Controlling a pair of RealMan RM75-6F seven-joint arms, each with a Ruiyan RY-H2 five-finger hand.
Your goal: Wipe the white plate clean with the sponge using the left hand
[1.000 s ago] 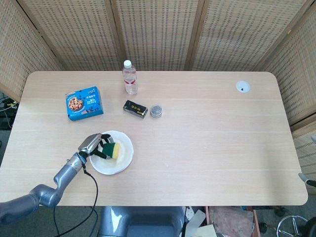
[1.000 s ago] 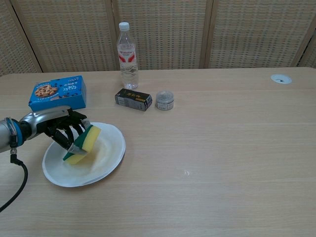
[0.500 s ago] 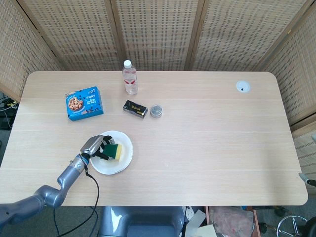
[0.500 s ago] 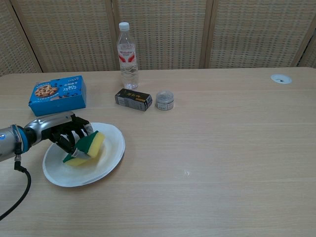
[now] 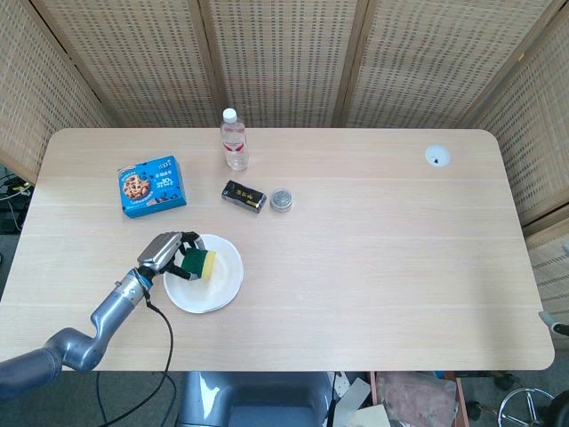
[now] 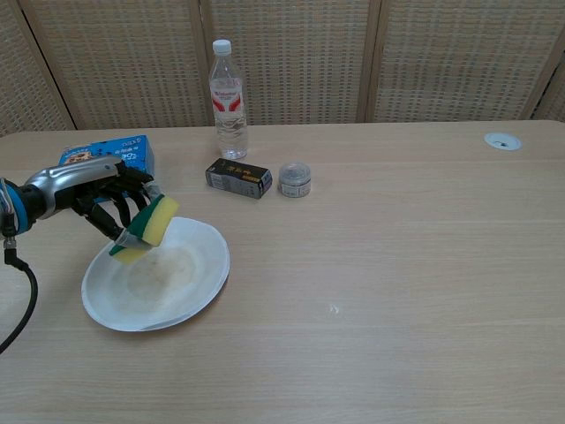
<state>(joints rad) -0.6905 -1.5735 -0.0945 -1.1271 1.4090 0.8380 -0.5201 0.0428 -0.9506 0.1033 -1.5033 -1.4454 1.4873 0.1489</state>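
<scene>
A round white plate (image 5: pixel 213 289) (image 6: pixel 177 283) lies on the table at the front left, its middle smeared brownish in the chest view. My left hand (image 5: pixel 167 252) (image 6: pixel 99 199) grips a yellow-and-green sponge (image 5: pixel 199 263) (image 6: pixel 148 226) and holds it tilted over the plate. In the chest view the sponge looks lifted, its lower corner close to the rim; whether it touches I cannot tell. My right hand shows only at the head view's right edge.
A blue cookie box (image 5: pixel 151 186) (image 6: pixel 132 148) lies just behind the left hand. A water bottle (image 5: pixel 234 140) (image 6: pixel 228 99), a small dark box (image 5: pixel 244 196) (image 6: pixel 239 177) and a little round tin (image 5: pixel 281 199) (image 6: pixel 295 178) stand farther back. A cable (image 5: pixel 164 356) trails from the left arm.
The left hand has raised the sponge a little. The plate has shifted slightly to the right.
</scene>
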